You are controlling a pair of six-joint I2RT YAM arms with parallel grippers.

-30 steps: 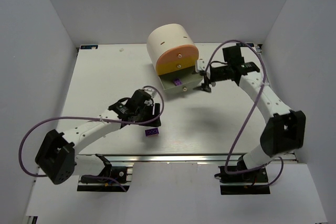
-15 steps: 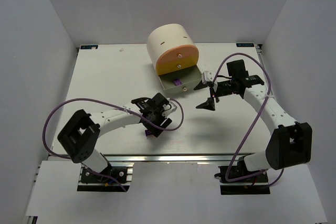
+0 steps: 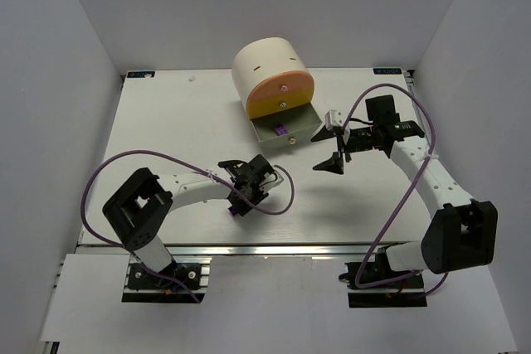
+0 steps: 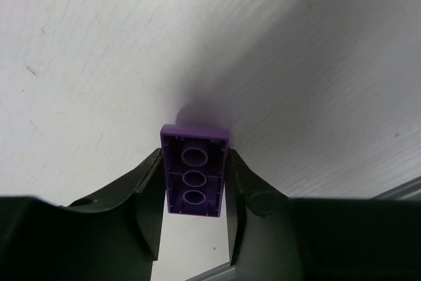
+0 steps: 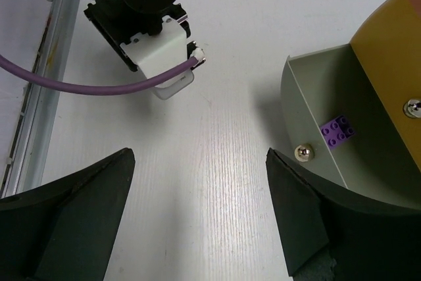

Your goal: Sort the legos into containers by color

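Note:
A purple lego (image 4: pixel 195 176) lies underside up on the white table, clamped between the fingers of my left gripper (image 4: pixel 195 160). From above, that left gripper (image 3: pixel 242 200) sits low near the table's front middle. The cream cabinet (image 3: pixel 267 64) stands at the back, its peach-orange (image 3: pixel 280 89) and yellow (image 3: pixel 280 109) containers pushed in. The grey-green container (image 3: pixel 292 142) is pulled out, and a second purple lego (image 5: pixel 337 129) lies inside it. My right gripper (image 5: pixel 200 182) hangs open and empty just right of that drawer, seen from above as right gripper (image 3: pixel 330 153).
The drawer's metal knob (image 5: pixel 302 153) points toward my right fingers. My left wrist with its purple cable (image 5: pixel 99 85) shows ahead in the right wrist view. An aluminium rail (image 3: pixel 265 249) runs along the table's front edge. White walls enclose the table on three sides.
My left gripper has come down over the purple lego on the table and shut on it. My right gripper has pulled back from the drawer and opened wide.

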